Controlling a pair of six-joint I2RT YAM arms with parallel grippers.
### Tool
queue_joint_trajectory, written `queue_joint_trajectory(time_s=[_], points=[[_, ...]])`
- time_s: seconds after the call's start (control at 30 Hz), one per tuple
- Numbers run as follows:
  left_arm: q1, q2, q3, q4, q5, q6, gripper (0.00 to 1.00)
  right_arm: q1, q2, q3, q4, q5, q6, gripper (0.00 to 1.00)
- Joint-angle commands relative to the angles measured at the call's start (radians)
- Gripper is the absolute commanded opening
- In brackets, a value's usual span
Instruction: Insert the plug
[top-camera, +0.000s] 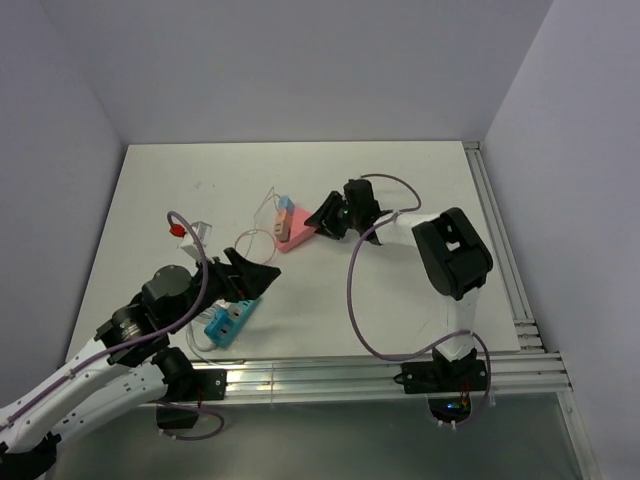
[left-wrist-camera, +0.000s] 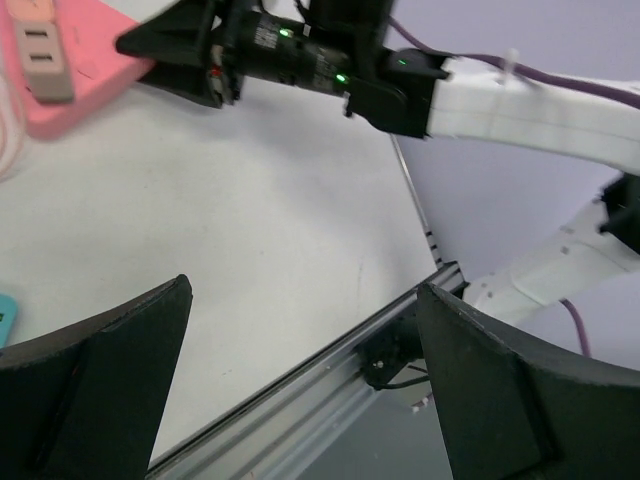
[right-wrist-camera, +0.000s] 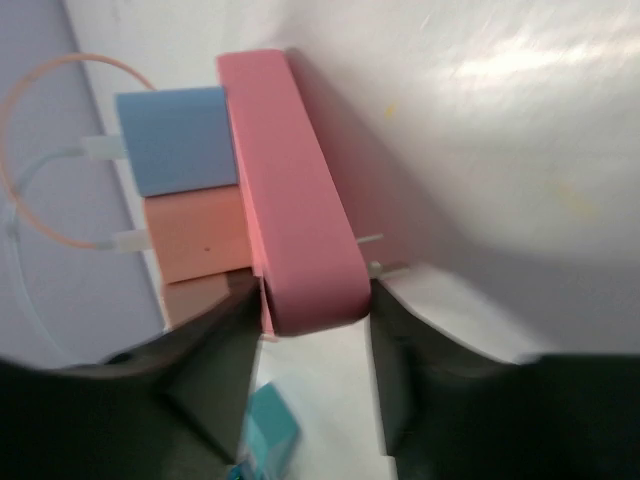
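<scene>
On the table (top-camera: 400, 180), right hand (right-wrist-camera: 315, 330) clamps the pink strip (right-wrist-camera: 290, 190), hiding its end; left hand (left-wrist-camera: 305, 290) released.

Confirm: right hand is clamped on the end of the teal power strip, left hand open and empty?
Wrong strip. The right hand is clamped on the end of the pink power strip, per the right wrist view; the teal strip lies by the left hand, which is open and empty.

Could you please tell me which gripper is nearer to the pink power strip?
Right. The right gripper grips one end of the pink power strip; the left gripper hangs open well apart from it, toward the near left, by the teal power strip.
</scene>
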Motion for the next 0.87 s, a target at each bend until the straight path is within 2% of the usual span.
queue_joint_trajectory(time_s=[0.0,0.03,0.13,0.17,0.33,0.47,0.6,0.7,0.77,0.8,0.83], points=[[-0.002,-0.045,-0.011,0.025,0.058,-0.013,0.99,-0.043,0.075,0.088,-0.079,-0.042,-0.026,0.57],[-0.002,-0.054,-0.025,0.028,0.066,-0.014,0.99,-0.047,0.087,0.096,-0.059,-0.089,-0.026,0.67],[-0.002,-0.095,-0.037,0.044,0.092,-0.017,0.99,-0.054,0.041,0.07,-0.027,-0.09,-0.042,0.96],[-0.002,-0.106,-0.039,0.051,0.104,-0.014,0.99,-0.052,0.023,0.057,-0.019,-0.075,-0.052,0.98],[-0.002,-0.204,-0.062,0.132,0.144,-0.01,0.99,-0.055,-0.145,-0.039,-0.056,-0.022,-0.16,1.0],[-0.002,-0.295,-0.094,0.214,0.178,-0.004,1.0,-0.052,-0.313,-0.188,-0.019,-0.013,-0.223,1.0],[-0.002,-0.41,-0.17,0.319,0.274,-0.013,0.99,-0.031,-0.568,-0.452,0.097,0.007,-0.236,1.0],[-0.002,-0.483,-0.261,0.451,0.344,-0.06,1.0,-0.002,-0.76,-0.645,0.208,0.016,-0.205,1.0],[-0.002,-0.532,-0.331,0.635,0.435,-0.138,0.99,0.029,-0.853,-0.772,0.303,0.01,-0.188,1.0],[-0.002,-0.534,-0.426,0.721,0.466,-0.169,1.0,0.066,-0.943,-0.815,0.346,0.002,-0.181,1.0],[-0.002,-0.571,-0.485,0.837,0.518,-0.271,1.0,0.084,-0.992,-0.867,0.501,-0.04,-0.173,1.0]])
